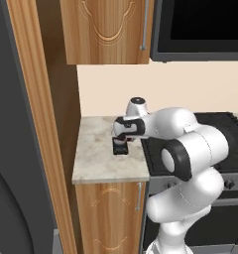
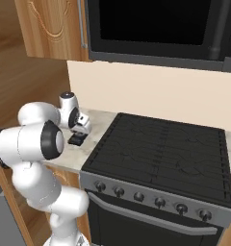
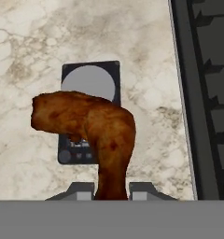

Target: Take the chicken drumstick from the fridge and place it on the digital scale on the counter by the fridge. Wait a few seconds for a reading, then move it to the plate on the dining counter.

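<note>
One short counter (image 1: 98,158) sits between fridge (image 1: 12,149) and stove (image 2: 160,149); you work over it. Scale (image 3: 90,79) lies flat near the stove edge. Your gripper (image 3: 111,190) hangs above it, fingers pinching the drumstick (image 3: 93,126) at its narrow end. Drumstick is over the scale; contact not clear. Long axis bends: shank runs down to the fingers, meaty end turns left in hand view. Judged light, firm, lumpy, maybe slick. Keep your hold on the narrow end.
</note>
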Controlling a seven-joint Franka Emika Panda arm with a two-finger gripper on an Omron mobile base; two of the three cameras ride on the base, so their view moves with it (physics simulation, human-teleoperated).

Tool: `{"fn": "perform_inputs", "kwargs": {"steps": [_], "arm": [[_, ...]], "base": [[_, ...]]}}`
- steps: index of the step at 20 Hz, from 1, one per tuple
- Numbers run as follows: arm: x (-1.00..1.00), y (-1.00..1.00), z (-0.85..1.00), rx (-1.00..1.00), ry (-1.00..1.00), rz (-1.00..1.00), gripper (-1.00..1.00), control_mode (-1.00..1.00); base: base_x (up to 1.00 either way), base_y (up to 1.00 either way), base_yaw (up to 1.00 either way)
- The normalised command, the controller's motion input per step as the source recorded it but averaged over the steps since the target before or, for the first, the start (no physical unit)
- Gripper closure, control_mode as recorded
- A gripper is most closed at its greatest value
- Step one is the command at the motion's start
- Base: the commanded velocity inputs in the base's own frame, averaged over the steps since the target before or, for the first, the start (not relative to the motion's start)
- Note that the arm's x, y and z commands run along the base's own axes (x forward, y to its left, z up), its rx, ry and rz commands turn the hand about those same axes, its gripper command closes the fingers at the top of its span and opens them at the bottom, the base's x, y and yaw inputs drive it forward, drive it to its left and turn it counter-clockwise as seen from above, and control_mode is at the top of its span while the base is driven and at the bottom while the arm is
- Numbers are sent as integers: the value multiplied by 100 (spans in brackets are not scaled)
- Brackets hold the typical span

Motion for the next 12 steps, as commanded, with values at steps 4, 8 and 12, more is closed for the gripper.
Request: {"fn": "perform_inputs", "kwargs": {"steps": [4,8,12], "arm": [[57,5,0,0,0,0,100,-100],[33,1,-7,0,0,0,100,-100],[13,1,-26,0,0,0,100,-100]], "base": [[0,0,0],[0,0,0],[0,0,0]]}}
